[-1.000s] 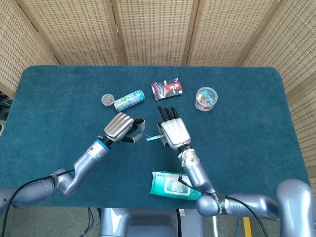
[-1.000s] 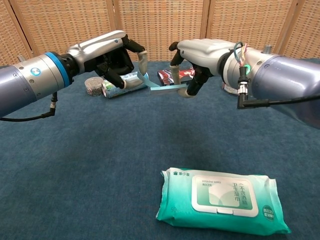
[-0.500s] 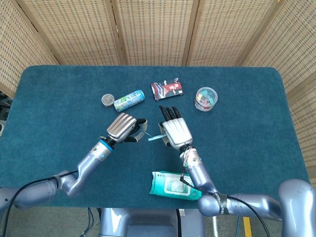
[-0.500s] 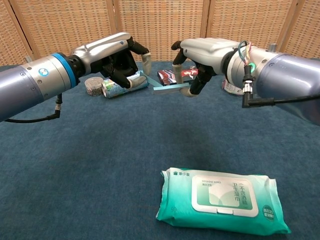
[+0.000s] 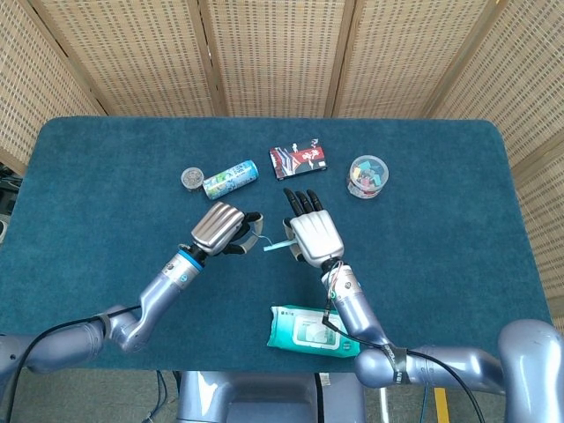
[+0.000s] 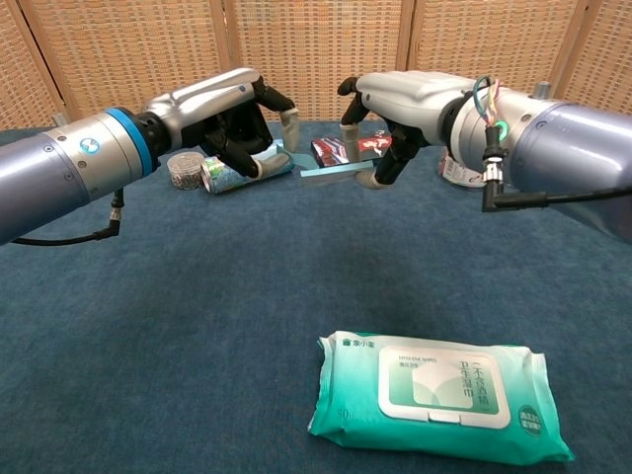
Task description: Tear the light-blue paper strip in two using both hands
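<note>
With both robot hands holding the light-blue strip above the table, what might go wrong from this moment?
1. The left robot hand and right robot hand pinch only the ends of the light-blue paper strip, so one end may slip out instead of tearing.
2. The can and the dark snack packet lie just behind the hands; a wide pull might knock them.

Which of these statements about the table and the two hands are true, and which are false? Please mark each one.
1. Both hands hold the light-blue paper strip above the table. True: left hand and right hand each pinch an end.
2. The wipes pack lies nearest the chest camera. True.
3. The green can stands upright. False: it lies on its side.
4. The clear tub sits on the left side of the table. False: it is on the right.
5. The red-and-black packet lies under the wipes pack. False: they lie apart.
</note>
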### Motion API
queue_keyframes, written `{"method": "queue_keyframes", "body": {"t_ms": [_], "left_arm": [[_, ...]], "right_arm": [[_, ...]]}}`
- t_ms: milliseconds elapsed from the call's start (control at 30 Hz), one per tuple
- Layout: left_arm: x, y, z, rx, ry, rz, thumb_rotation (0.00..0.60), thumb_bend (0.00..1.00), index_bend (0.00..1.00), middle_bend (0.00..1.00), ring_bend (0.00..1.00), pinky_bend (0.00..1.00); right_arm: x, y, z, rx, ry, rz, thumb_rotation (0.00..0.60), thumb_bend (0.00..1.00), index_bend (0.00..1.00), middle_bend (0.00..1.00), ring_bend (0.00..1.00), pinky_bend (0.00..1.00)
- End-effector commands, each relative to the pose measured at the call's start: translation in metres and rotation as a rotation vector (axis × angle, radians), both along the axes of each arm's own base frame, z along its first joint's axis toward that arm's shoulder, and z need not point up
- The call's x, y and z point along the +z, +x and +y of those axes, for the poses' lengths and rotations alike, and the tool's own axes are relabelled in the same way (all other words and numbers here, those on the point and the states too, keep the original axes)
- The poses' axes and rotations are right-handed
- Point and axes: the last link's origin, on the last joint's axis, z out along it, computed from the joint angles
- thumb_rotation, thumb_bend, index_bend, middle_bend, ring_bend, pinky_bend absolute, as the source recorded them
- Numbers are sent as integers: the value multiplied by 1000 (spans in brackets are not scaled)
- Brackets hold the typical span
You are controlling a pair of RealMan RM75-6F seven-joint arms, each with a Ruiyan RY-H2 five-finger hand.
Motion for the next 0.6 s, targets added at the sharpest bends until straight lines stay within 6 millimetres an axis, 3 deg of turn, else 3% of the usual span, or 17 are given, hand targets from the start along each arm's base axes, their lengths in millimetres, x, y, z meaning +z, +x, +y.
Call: {"method": "queue_keyframes", "body": {"t_ms": [33, 167, 367, 500, 600], "left_arm": [[-1, 0, 0, -1, 2, 1, 600, 869, 752, 971, 976, 955], [-1, 2, -1, -4, 5, -4, 600, 933, 788, 972, 975, 955], [1, -3, 3, 1, 26, 6, 600, 949, 800, 972, 976, 955], [10, -17, 7, 18, 48, 31, 600, 952, 806, 972, 976, 955], [23, -39, 12, 45, 78, 55, 600, 951, 808, 972, 976, 955]], "right_arm": [[0, -1, 0, 0, 0, 1, 600, 569, 619, 12, 0, 0], [1, -1, 0, -1, -1, 1, 600, 569, 620, 12, 0, 0], [4, -4, -2, 3, -12, 4, 600, 569, 619, 12, 0, 0], [8, -7, -5, -1, -25, 12, 600, 569, 623, 12, 0, 0], [11, -12, -8, -8, -35, 18, 600, 569, 625, 12, 0, 0]]}}
